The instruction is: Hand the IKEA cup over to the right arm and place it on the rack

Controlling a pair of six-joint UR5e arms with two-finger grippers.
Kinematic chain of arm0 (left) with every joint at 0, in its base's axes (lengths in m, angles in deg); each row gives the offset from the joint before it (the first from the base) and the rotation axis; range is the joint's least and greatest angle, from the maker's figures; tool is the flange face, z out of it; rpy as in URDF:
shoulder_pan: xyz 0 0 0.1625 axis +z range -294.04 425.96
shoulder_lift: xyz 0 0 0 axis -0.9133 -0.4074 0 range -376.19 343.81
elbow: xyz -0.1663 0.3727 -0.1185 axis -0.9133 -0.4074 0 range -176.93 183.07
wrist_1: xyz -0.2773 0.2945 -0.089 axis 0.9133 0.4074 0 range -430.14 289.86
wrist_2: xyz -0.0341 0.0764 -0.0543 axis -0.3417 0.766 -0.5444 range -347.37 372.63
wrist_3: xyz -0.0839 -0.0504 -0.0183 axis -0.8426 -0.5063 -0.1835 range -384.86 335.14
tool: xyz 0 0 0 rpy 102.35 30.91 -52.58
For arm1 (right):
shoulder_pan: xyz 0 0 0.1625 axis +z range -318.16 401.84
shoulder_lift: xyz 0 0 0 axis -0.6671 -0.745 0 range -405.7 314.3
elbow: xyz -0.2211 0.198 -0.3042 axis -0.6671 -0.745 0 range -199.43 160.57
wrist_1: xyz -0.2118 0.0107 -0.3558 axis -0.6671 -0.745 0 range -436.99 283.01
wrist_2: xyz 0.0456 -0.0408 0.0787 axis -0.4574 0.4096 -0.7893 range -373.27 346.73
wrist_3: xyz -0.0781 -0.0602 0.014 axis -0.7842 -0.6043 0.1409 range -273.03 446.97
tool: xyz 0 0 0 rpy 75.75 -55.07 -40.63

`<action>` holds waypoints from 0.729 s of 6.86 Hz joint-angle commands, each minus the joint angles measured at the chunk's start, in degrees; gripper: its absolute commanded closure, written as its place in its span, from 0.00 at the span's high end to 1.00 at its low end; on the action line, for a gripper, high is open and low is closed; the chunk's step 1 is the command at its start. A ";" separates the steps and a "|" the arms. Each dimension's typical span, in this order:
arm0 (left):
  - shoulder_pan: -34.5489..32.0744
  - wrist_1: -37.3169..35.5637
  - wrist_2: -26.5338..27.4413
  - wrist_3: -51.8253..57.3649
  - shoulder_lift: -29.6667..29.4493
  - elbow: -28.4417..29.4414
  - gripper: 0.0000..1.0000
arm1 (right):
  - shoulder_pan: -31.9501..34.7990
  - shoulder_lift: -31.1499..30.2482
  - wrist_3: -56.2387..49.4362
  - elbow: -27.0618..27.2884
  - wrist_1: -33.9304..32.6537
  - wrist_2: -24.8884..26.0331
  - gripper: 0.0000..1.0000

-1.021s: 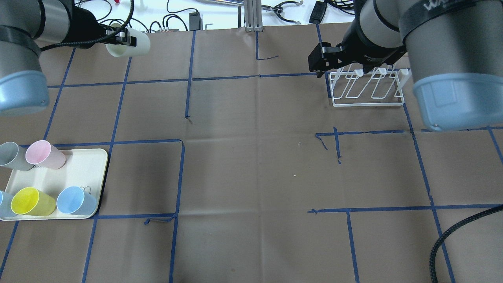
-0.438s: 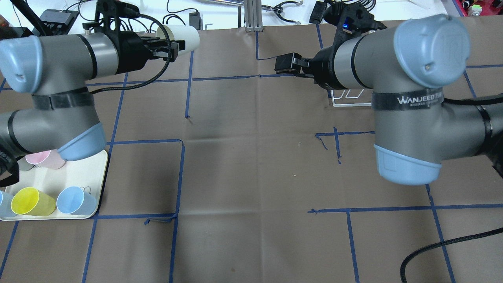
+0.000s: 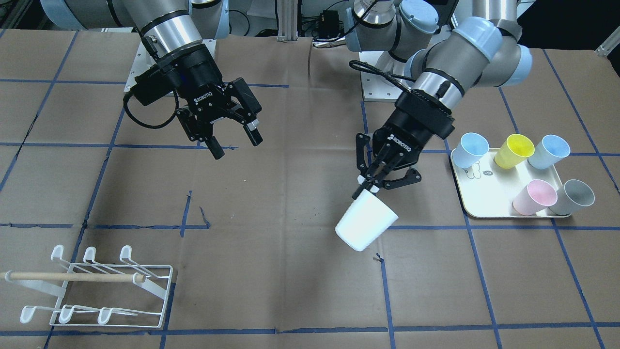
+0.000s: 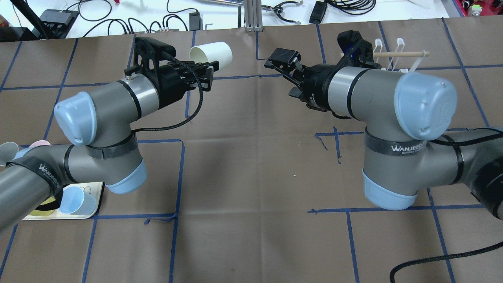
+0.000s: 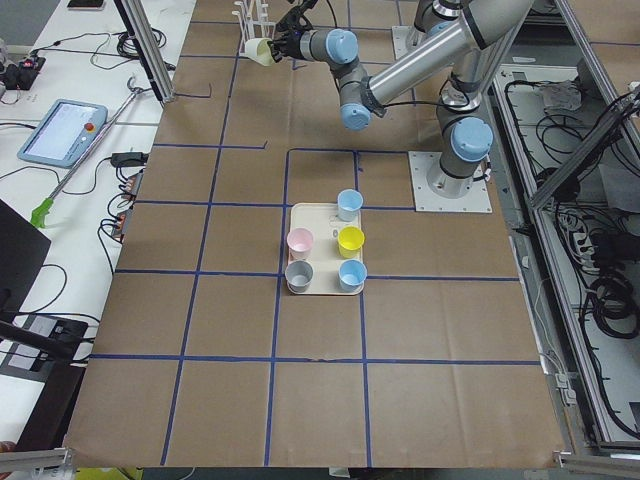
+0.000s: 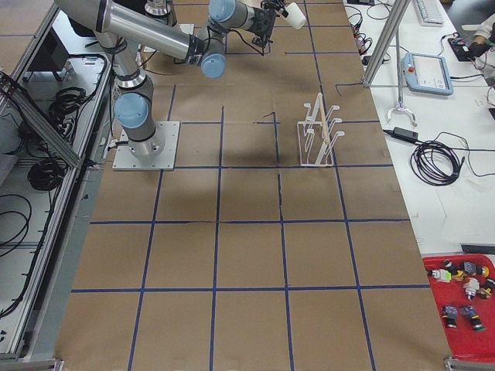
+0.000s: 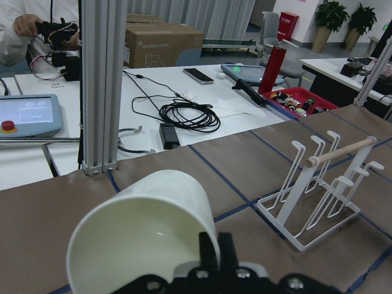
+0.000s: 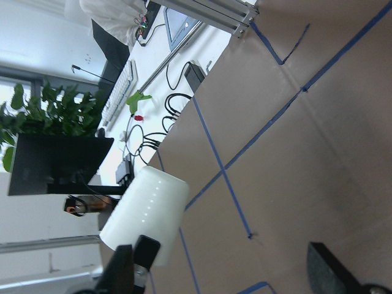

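A white cup hangs tilted from my left gripper, which is shut on its rim above the table's middle. In the overhead view the cup sits at the far side, held by the left gripper. The left wrist view shows the cup close up, open end toward the camera. My right gripper is open and empty, apart from the cup, and faces it across a gap. The right wrist view sees the cup. The white wire rack stands empty at the far right.
A cream tray on the robot's left holds a pink cup, a grey cup, a yellow cup and two light-blue cups. Blue tape lines cross the brown table cover. A thick black cable lies near the right front.
The left arm has carried the white cup rightward toward the table's middle. The right arm has swung, turning its open gripper toward the cup and uncovering the rack behind it.
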 commanded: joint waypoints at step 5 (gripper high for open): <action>-3.54 -7.70 -3.96 -16.19 -0.82 -1.50 0.00 | 0.24 5.33 20.76 3.47 -17.12 -0.80 1.00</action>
